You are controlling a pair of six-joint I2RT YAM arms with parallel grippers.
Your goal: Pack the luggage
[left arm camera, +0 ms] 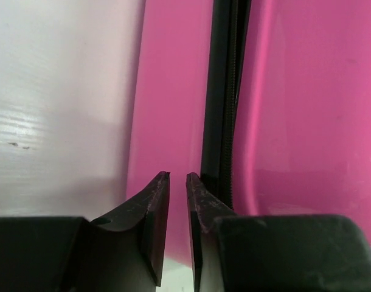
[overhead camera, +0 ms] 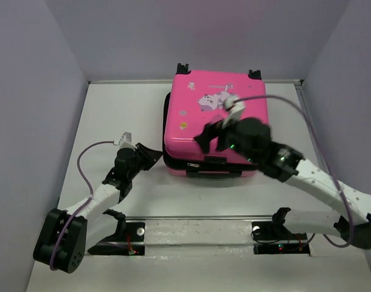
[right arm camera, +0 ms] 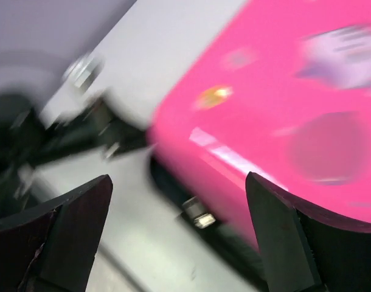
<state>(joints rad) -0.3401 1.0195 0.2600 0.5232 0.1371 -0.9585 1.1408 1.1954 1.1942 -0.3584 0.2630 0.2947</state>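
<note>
The luggage [overhead camera: 216, 115], a hot-pink hard-shell suitcase with a white cartoon print, lies flat and closed at the table's middle back. My left gripper [overhead camera: 152, 156] sits low at its front-left corner. In the left wrist view it [left arm camera: 178, 176] is shut to a narrow gap with nothing in it, pointing at the pink side [left arm camera: 173, 91] and the black zipper band [left arm camera: 224, 91]. My right gripper [overhead camera: 205, 139] hovers over the lid's front part. It [right arm camera: 179, 182] is wide open and empty above the front-left edge of the luggage [right arm camera: 264, 121], and that view is blurred.
A small metal zipper pull [right arm camera: 197, 214] shows under the suitcase's edge. White walls enclose the table [overhead camera: 124, 109] on the left, back and right. A mounting rail [overhead camera: 204, 230] with both arm bases runs along the near edge. Black wheels [overhead camera: 183, 67] stick out at the back.
</note>
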